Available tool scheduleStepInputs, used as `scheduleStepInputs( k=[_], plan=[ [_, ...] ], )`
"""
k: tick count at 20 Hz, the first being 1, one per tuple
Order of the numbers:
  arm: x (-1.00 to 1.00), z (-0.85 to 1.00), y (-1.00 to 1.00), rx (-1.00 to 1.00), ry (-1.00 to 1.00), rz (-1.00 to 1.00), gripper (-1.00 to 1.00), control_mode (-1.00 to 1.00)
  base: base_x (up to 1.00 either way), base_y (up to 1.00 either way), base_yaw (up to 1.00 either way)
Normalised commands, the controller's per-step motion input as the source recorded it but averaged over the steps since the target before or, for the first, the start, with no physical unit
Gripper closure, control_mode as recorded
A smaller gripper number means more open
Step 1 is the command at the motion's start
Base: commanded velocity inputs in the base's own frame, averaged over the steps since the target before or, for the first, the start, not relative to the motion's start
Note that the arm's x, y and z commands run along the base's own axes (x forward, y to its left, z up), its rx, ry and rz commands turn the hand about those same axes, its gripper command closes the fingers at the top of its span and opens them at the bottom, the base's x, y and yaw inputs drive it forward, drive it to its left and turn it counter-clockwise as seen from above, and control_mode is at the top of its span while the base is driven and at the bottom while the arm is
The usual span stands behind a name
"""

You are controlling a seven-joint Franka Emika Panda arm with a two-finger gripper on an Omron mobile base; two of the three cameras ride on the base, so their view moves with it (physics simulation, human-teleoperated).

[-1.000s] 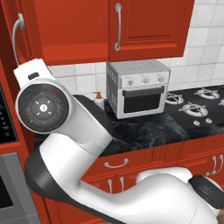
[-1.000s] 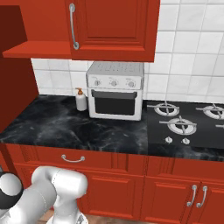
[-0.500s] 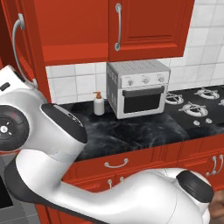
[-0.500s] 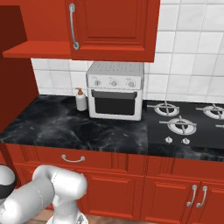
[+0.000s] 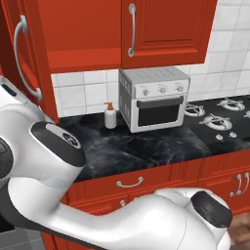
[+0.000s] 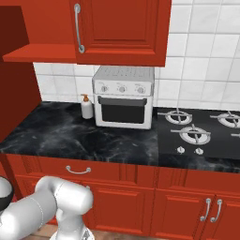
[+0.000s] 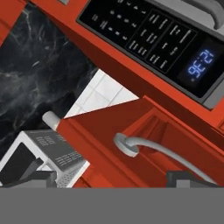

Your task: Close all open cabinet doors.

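One glossy red wall-cabinet door [image 5: 29, 58] w/ curved silver bar handle [image 7: 148, 146] stood swung open at upper left. Gripper [image 7: 107, 179] spread wide, empty, near handle. Approach step; next calls for pushing door shut.

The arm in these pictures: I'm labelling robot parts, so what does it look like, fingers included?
The arm is made of glossy white rounded segments with dark grey caps at the joints, one printed with a small white mark. In the hand view, the gripper has two small dark grey, blocky fingertips.
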Motion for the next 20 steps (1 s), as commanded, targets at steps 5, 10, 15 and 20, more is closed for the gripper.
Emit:
scheduleStepInputs(
  k=[5, 10, 15, 20],
  plan=[
    [0.35, -0.02, 0.0, 0.0, -0.07, 0.0, -1.0, -1.0, 0.0, 0.0, 0.0],
    [0.39, -0.09, -0.14, 0.0, -0.08, 0.0, -1.0, -1.0, 0.0, 0.0, 0.0],
    [0.5, -0.09, -0.18, 0.0, -0.06, -0.01, -1.0, -1.0, 0.0, 0.0, 0.0],
    [0.5, -0.05, -0.1, 0.0, -0.01, -0.03, -1.0, -1.0, 0.0, 0.0, 0.0]
  ],
)
